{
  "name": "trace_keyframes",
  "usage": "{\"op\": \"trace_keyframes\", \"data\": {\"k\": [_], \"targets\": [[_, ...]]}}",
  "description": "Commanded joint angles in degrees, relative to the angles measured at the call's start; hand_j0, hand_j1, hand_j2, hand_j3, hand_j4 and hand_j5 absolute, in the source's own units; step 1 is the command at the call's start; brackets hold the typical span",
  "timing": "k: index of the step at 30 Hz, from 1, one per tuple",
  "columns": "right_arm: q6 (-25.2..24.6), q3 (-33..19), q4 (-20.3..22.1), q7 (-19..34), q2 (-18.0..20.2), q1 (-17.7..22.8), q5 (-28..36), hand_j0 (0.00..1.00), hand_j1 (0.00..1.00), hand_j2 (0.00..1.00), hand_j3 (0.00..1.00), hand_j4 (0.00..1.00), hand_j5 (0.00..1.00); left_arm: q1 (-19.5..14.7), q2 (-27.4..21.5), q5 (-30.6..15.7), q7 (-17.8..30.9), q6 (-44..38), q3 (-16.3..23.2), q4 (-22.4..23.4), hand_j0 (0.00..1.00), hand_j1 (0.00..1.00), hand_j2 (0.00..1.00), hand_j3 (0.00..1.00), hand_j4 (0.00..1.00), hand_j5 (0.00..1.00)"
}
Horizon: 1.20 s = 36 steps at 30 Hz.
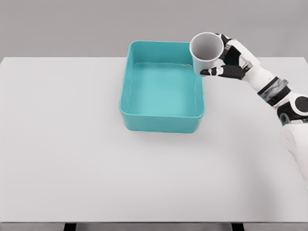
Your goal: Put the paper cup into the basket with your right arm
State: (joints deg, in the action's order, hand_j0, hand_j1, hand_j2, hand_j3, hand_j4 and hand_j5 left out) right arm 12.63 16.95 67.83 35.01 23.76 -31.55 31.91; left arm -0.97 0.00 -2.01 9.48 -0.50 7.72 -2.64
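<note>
While the right arm enters from the picture's right edge, its upper part is cut off there, and no left arm shows.
Right hand: fingers curled round the paper cup, grasping it from the side; thumb and one dark finger visible across the cup's lower wall, the other fingers largely hidden behind the cup.
Paper cup position: held in the air over the far right corner of the basket, tilted so the mouth faces the camera; whether its base touches the basket rim cannot be told.
Paper cup form: white, round, tapered, smooth matte wall, thin lip, grey shaded interior; base hidden by the fingers.
Basket form: teal, rectangular, rounded corners, shallow, smooth plastic-like walls, flat floor; far right corner of the rim is covered by the cup and hand.
Basket position: on the table, toward its far edge, slightly right of centre.
Basket mark: a small faint streak on the far wall near the cup, too small to identify.
Table form: white, flat, matte; near edge visible, dark supports below cut off at the picture's bottom.
Arm finish: white shells, black joints, a grey banded wrist.
</note>
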Motion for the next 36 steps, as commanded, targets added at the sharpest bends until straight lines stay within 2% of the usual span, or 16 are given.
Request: {"op": "trace_keyframes", "data": {"k": [1,8,13,20,27,33,36], "targets": [[-1.29,0.02,0.20,-0.01,-0.38,0.00,-1.58,0.60,0.60,0.60,0.60,0.60,0.60,0.00,0.00,-0.01,0.01,-0.03,-0.07,0.00,1.00,1.00,1.00,1.00,1.00,1.00],[-2.43,0.10,0.02,-0.01,-2.22,-2.64,-7.65,0.60,0.60,0.60,0.60,0.60,0.60,0.00,0.00,-0.01,0.01,-0.03,0.01,0.00,1.00,1.00,1.00,1.00,1.00,1.00],[-4.45,0.10,0.02,-0.01,-5.21,-4.48,-13.27,0.60,0.60,0.60,0.60,0.60,0.60,0.00,0.00,-0.01,0.01,-0.03,-0.08,0.00,1.00,1.00,1.00,1.00,1.00,1.00],[-5.60,0.19,0.73,-0.01,-6.62,-4.57,-20.57,0.60,0.60,0.60,0.60,0.60,0.60,0.00,0.00,-0.01,0.01,-0.03,0.01,0.00,1.00,1.00,1.00,1.00,1.00,1.00],[-5.68,0.45,0.81,-0.01,-6.97,-4.66,-25.14,0.60,0.60,0.60,0.60,0.60,0.60,0.00,0.00,-0.01,0.01,-0.02,-0.07,0.00,1.00,1.00,1.00,1.00,1.00,1.00],[-6.65,0.81,0.90,-0.01,-9.87,-5.89,-31.29,0.60,0.60,0.60,0.60,0.60,0.60,0.00,0.00,-0.01,0.01,-0.03,0.01,0.00,1.00,1.00,1.00,1.00,1.00,1.00],[-6.92,0.81,0.90,-0.01,-9.96,-5.80,-33.22,0.60,0.60,0.60,0.60,0.60,0.60,0.00,0.00,-0.01,0.01,-0.03,0.01,0.00,1.00,1.00,1.00,1.00,1.00,1.00]]}}
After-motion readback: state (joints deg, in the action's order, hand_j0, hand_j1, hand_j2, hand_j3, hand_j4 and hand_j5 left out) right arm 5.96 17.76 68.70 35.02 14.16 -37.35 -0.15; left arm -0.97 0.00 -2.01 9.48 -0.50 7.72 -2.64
